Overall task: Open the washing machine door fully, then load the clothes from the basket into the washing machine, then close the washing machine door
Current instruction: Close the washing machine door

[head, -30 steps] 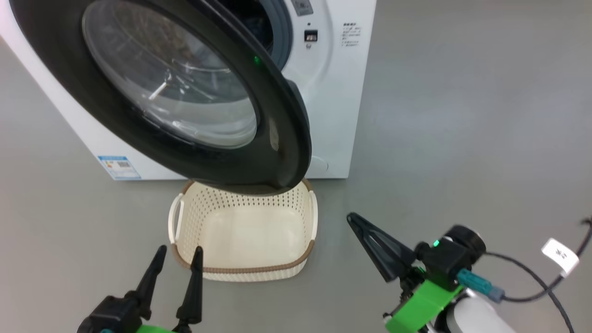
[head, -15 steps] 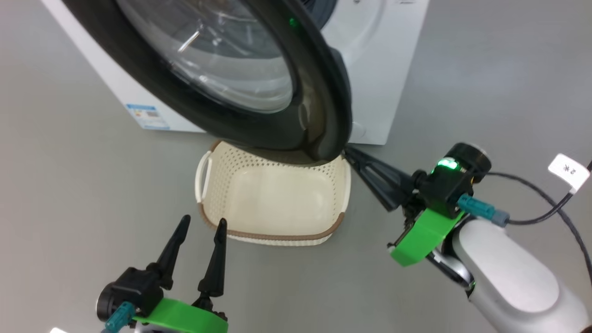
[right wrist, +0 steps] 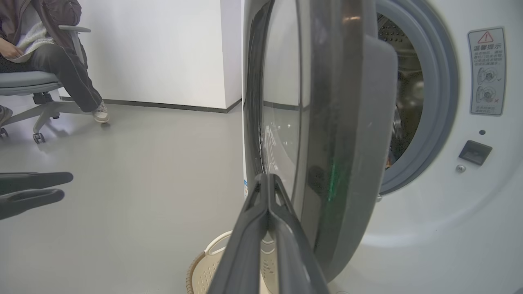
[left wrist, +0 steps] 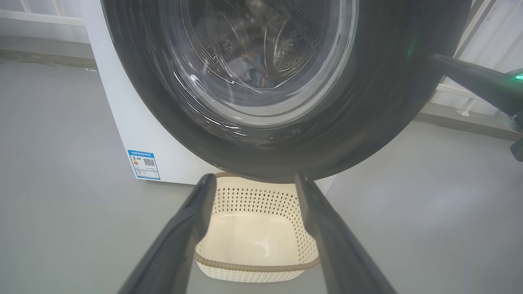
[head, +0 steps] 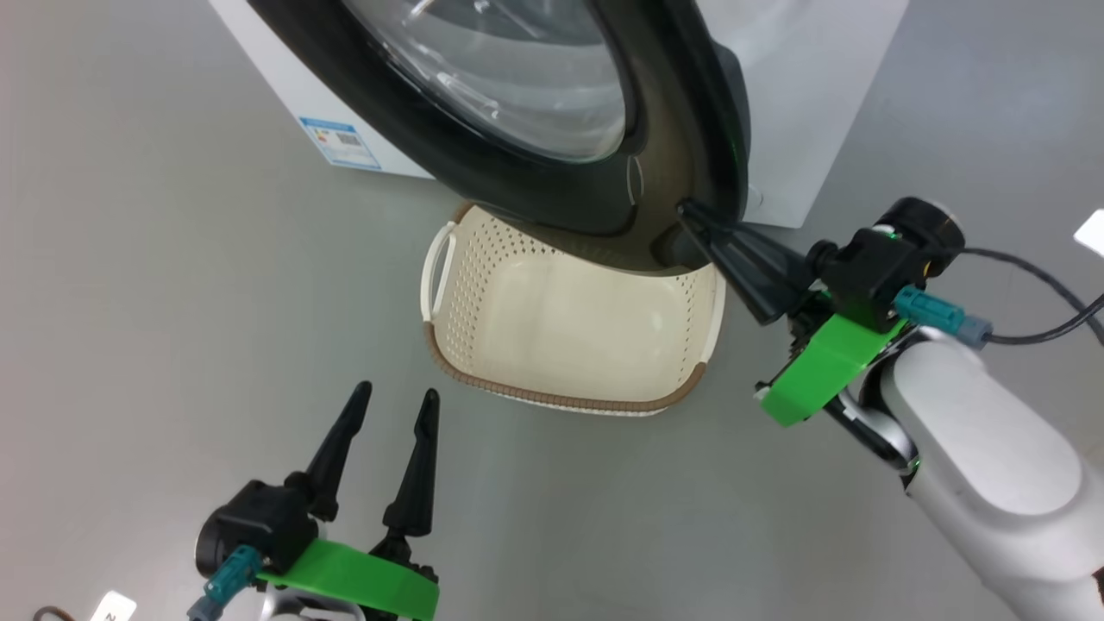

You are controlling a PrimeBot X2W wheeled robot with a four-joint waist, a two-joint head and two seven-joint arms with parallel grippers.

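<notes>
The washing machine door [head: 552, 203], black-rimmed with a glass bowl, stands partly open above the cream basket [head: 561, 398], which is empty. My right gripper [head: 686, 210] is shut, its tip against the door's outer face near the free edge. The right wrist view shows the same shut gripper [right wrist: 267, 177] beside the door [right wrist: 347, 143], with the grey gasket [right wrist: 441, 102] behind. Well above the floor and in front of the basket, my left gripper [head: 396, 392] is open and holds nothing. Through the glass, blue clothes [left wrist: 251, 73] with an orange patch lie in the drum of the washing machine [head: 828, 103].
Grey floor surrounds the machine. A black cable [head: 1035, 302] trails from my right wrist. At the far left of the right wrist view a person [right wrist: 49, 53] sits on a wheeled chair, well away from the machine. A white wall stands behind them.
The head camera has moved, shifting the whole picture. My shut right gripper has moved across to the door's edge. The left gripper stays open.
</notes>
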